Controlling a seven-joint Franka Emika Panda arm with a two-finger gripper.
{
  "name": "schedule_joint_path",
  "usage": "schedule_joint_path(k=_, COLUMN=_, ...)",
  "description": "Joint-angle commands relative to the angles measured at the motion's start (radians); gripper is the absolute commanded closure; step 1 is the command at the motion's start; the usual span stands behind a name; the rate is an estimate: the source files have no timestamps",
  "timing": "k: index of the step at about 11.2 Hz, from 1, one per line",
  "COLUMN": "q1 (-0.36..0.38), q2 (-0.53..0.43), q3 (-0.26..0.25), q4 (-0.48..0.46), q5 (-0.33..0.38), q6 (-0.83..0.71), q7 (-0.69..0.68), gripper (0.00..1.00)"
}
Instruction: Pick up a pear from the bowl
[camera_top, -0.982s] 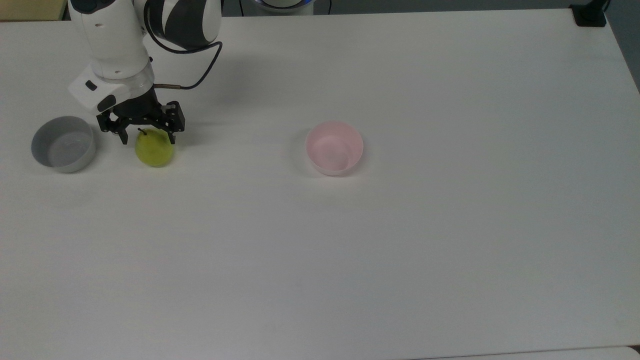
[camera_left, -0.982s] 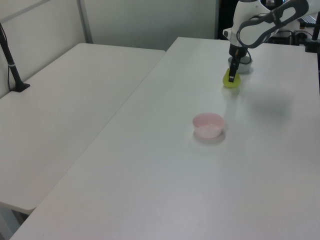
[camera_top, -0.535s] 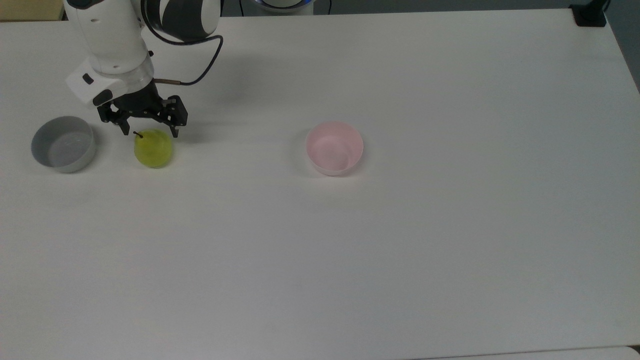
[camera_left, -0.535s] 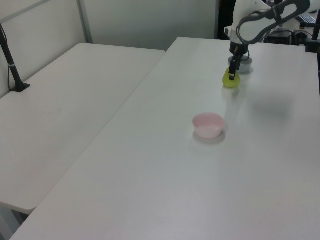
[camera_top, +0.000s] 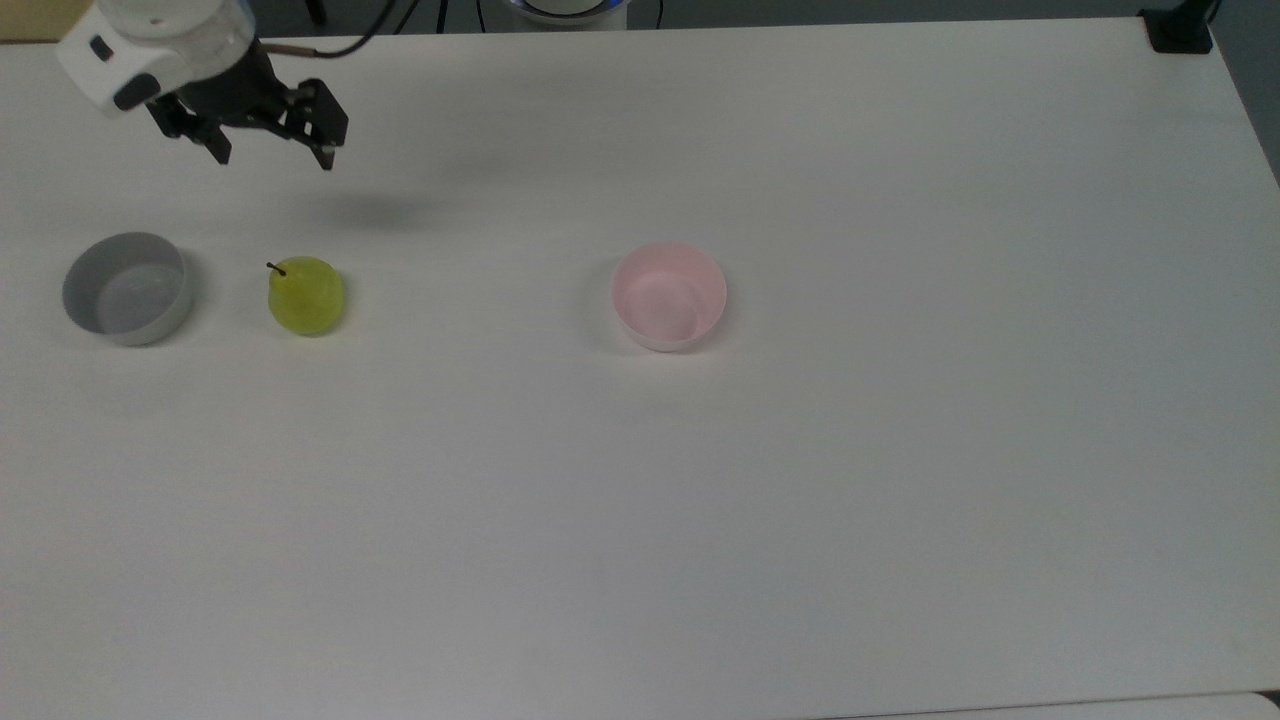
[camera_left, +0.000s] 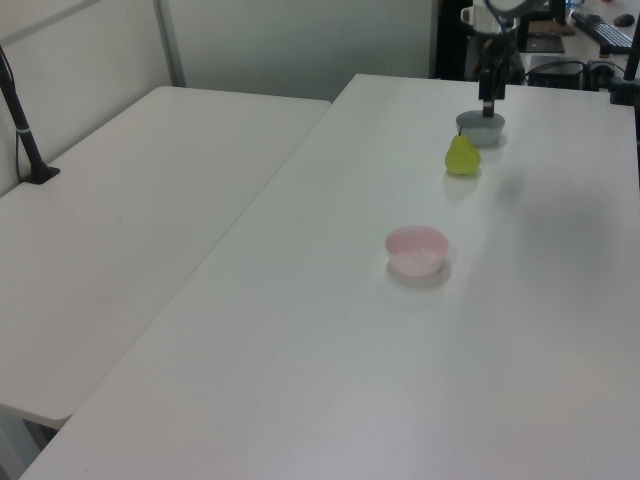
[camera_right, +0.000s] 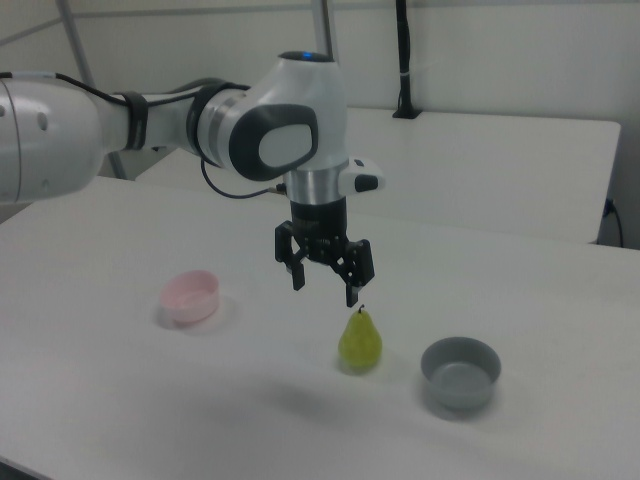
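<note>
Hovering pincer (camera_right: 324, 283) (fingers spread) clear of pear (camera_right: 359, 340), wide table (camera_top: 900, 500) free.

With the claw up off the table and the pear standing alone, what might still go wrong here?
1. The pear stands upright on the table, unsupported; a nudge might tip or roll it toward the grey bowl.
2. The open claw hangs well clear of the stem, but a careless descent could clip it.
3. The pink bowl holds nothing, so a check expecting fruit there would fail.
</note>
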Motion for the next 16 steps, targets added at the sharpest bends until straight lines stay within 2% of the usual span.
schedule_joint_path(k=1, q1=0.019, q2=-0.045, q3=-0.015, q4=0.087, q5=0.004, q6=-0.172, q7=0.09, gripper=0.0)
schedule_joint_path(k=3, q1=0.024, q2=-0.094, q3=0.004, q4=0.131, q5=0.023, q6=-0.266, q7=0.232, gripper=0.0)
schedule_joint_path(k=5, q1=0.025, q2=-0.163, q3=0.06, q4=0.133, q5=0.053, q6=-0.28, q7=0.285, gripper=0.0)
schedule_joint_path(k=7, q1=0.096, q2=-0.197, q3=0.062, q4=0.135, q5=0.053, q6=-0.28, q7=0.288, gripper=0.0)
schedule_joint_path(k=10, q1=0.128, q2=-0.215, q3=0.065, q4=0.131, q5=0.062, q6=-0.274, q7=0.268, gripper=0.0)
schedule_joint_path(k=12, q1=0.133, q2=-0.217, q3=0.073, q4=0.125, q5=0.077, q6=-0.258, q7=0.175, gripper=0.0)
schedule_joint_path(k=13, q1=0.13, q2=-0.217, q3=0.079, q4=0.115, q5=0.077, q6=-0.217, q7=0.125, gripper=0.0)
schedule_joint_path(k=16, q1=0.13, q2=-0.209, q3=0.094, q4=0.096, q5=0.077, q6=-0.116, q7=0.11, gripper=0.0)
